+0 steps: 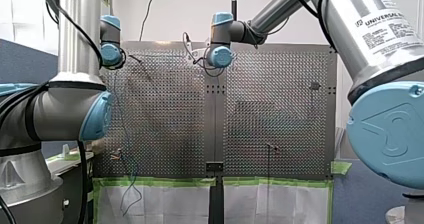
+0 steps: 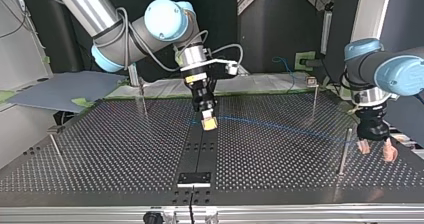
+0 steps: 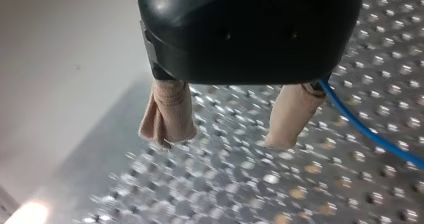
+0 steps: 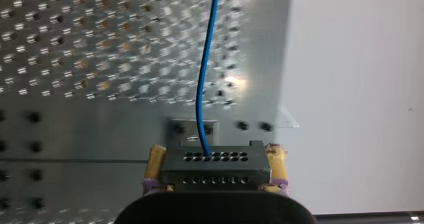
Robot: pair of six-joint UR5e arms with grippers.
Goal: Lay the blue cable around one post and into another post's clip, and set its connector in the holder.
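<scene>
The work takes place on a dark perforated metal surface (image 2: 100, 154) with a plain strip down its middle. Behind it there are dark panels and some grey sheets. Four thin metal posts stand on the surface. In the top view, two are far, one at the left (image 2: 143, 98) and one at the right (image 2: 314, 99). The other two are nearer, one at the left edge (image 2: 56, 149) and one at the right (image 2: 344, 151). A small black block (image 2: 194, 179) sits on the middle strip at the near edge of that view.

My right gripper (image 2: 209, 120) hangs over the middle strip and points down at a slant. In the right wrist view its yellow pads (image 4: 156, 159) are clamped on the two sides of the connector (image 4: 215, 166). The connector is a grey metal block with two rows of small holes.

The blue cable (image 2: 280, 126) comes out of one hole in the connector. In the top view it runs low over the surface to the right, toward the nearer right post. I cannot tell whether it touches that post.

My left gripper (image 2: 376, 151) is at the right of the top view, just beside that post and low over the surface. In the left wrist view its beige pads (image 3: 167, 111) stand apart with only the surface showing between them. The cable passes close beside one pad.
</scene>
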